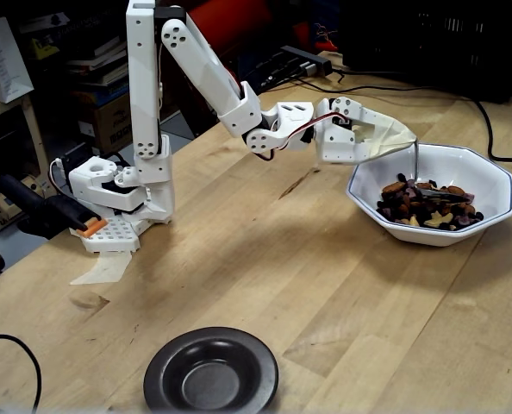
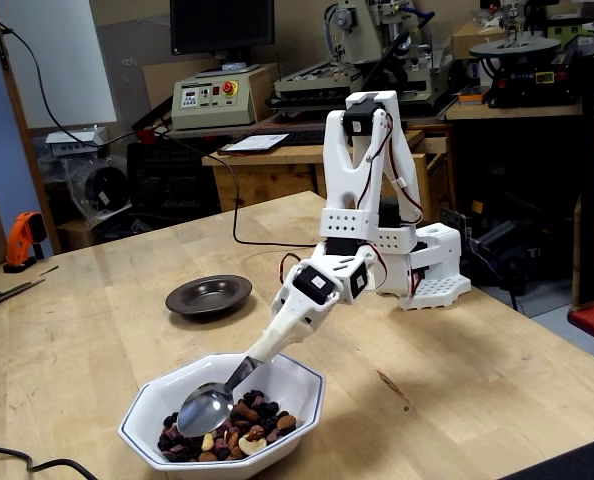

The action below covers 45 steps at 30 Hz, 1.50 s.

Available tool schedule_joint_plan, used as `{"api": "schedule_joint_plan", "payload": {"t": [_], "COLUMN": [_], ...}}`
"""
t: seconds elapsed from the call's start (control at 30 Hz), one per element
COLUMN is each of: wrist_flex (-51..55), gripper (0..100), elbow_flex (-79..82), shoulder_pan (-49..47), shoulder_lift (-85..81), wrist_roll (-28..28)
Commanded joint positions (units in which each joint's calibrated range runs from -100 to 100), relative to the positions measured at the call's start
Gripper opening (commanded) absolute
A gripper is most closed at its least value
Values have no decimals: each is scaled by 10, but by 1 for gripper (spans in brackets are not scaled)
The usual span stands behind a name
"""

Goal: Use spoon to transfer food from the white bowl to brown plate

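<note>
The white bowl (image 1: 496, 183) stands at the right in a fixed view and at the bottom in the other fixed view (image 2: 304, 388). It holds the food (image 1: 421, 205) (image 2: 245, 424), a brown, dark and pale mix. My gripper (image 1: 404, 138) (image 2: 263, 347) hangs over the bowl's near rim, shut on the handle of the spoon (image 1: 415, 159). The spoon's shiny oval bowl (image 2: 205, 408) dips its lower edge into the food and tilts on its side. The brown plate (image 1: 164, 369) (image 2: 183, 299) sits apart on the table with nothing in it.
The arm's white base (image 1: 118, 194) (image 2: 432, 265) is fixed to the wooden table. Black cables (image 1: 489, 129) run behind the bowl. Another cable (image 1: 15, 345) lies at the front left corner. Benches, machines and shelves stand beyond the table's edges.
</note>
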Motion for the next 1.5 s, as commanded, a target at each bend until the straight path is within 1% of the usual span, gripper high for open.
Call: {"api": "schedule_joint_plan", "payload": {"t": [0.0, 0.13, 0.33, 0.67, 0.83, 1.2, 1.47], "wrist_flex": [-16, -16, -14, -11, -11, -18, -70], "gripper": [4, 4, 4, 4, 4, 4, 4], "elbow_flex": [-22, -22, -22, -21, -20, 76, 80], "shoulder_pan": [16, 33, 40, 44, 83, 93, 90], "shoulder_lift": [-17, -17, -18, -19, -14, -11, -10], "wrist_roll": [0, 0, 22, 24, 23, 23, 23]}}
